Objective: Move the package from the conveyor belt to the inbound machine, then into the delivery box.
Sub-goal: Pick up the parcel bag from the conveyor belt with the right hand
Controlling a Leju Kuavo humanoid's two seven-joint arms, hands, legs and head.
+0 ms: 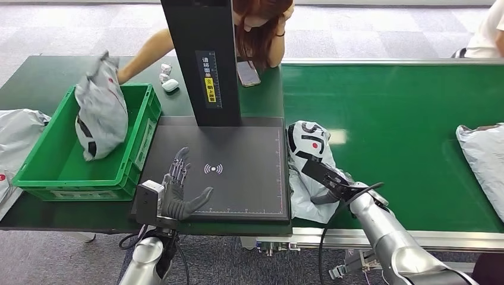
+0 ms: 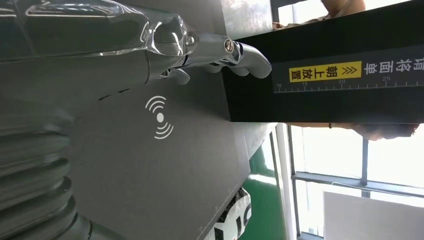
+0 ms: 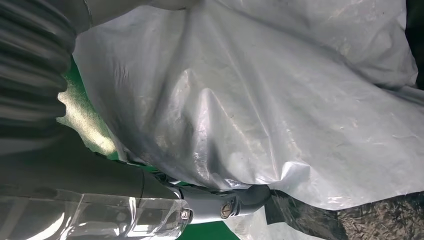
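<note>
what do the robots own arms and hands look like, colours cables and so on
Both arms are shiny silver metal tubes. The left hand has dark grey fingers, a thick grey thumb and a pale grey box at the wrist. The right hand is dark, with a black cable looping beside its forearm. Up close, the wrist views show grey ribbed covers and clear plastic shells.

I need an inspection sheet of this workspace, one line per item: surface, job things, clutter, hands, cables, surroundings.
Surface: green conveyor belt beside the dark scanner pad.
Job things: grey package at the belt's edge beside the pad; another package in the green box, held by a person; a third package farther along the belt.
Clutter: phone, earbud case.
Hands: left hand open over the pad; right hand on the grey package, grip unclear.
Cables: black cable at the right arm.
Surroundings: grey carpet.
</note>
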